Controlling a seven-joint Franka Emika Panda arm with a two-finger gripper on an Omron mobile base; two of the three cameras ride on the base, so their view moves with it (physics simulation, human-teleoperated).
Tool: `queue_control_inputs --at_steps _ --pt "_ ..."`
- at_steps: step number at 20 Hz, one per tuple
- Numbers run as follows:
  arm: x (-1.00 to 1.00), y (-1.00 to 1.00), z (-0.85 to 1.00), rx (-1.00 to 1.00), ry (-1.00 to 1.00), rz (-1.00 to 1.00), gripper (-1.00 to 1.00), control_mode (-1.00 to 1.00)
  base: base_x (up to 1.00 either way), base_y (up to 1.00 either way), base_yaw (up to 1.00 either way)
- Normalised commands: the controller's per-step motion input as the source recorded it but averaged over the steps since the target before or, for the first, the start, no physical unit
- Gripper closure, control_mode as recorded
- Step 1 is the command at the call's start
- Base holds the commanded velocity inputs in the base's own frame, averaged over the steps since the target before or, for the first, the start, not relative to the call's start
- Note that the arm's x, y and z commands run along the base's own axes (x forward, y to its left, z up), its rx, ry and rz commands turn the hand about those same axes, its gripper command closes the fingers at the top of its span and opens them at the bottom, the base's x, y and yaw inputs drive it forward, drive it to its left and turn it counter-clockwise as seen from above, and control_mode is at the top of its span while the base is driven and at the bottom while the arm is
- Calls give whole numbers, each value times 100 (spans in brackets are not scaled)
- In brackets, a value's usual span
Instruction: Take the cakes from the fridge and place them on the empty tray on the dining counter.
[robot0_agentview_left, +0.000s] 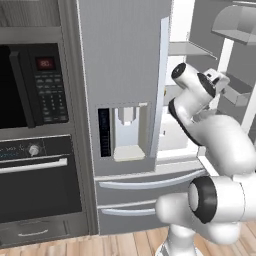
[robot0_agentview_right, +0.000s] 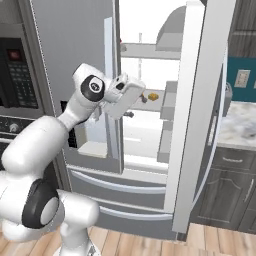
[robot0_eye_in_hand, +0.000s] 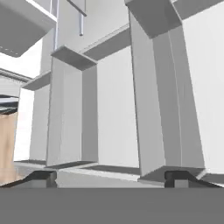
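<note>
The fridge (robot0_agentview_right: 70, 50) stands with its left door shut and its right door (robot0_agentview_right: 200, 100) swung wide open. On a white shelf inside lies a small tan-brown cake (robot0_agentview_right: 153, 95). My gripper (robot0_agentview_right: 137, 106) reaches into the fridge just left of that cake, apart from it. In the hand view the gripper (robot0_eye_in_hand: 111, 178) is open, its fingertips (robot0_eye_in_hand: 43, 177) far apart with nothing between them, facing the door's white bins (robot0_eye_in_hand: 70, 109). The tray and the dining counter are out of view.
A black microwave (robot0_agentview_left: 30, 85) and a built-in oven (robot0_agentview_left: 35, 185) sit left of the fridge. The shut door carries a water dispenser (robot0_agentview_left: 127, 132), with drawers (robot0_agentview_left: 145, 182) below. A marble-topped counter (robot0_agentview_right: 240, 122) over dark cabinets lies right of the open door.
</note>
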Motion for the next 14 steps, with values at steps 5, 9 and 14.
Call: queue_control_inputs --at_steps 5,9,14 --pt "-57 86 7 43 -69 -10 -100 -100 0 0 0" --pt "-19 60 0 55 -73 -1 -100 -100 0 0 0" --pt "0 51 7 43 -36 1 -100 -100 0 0 0"
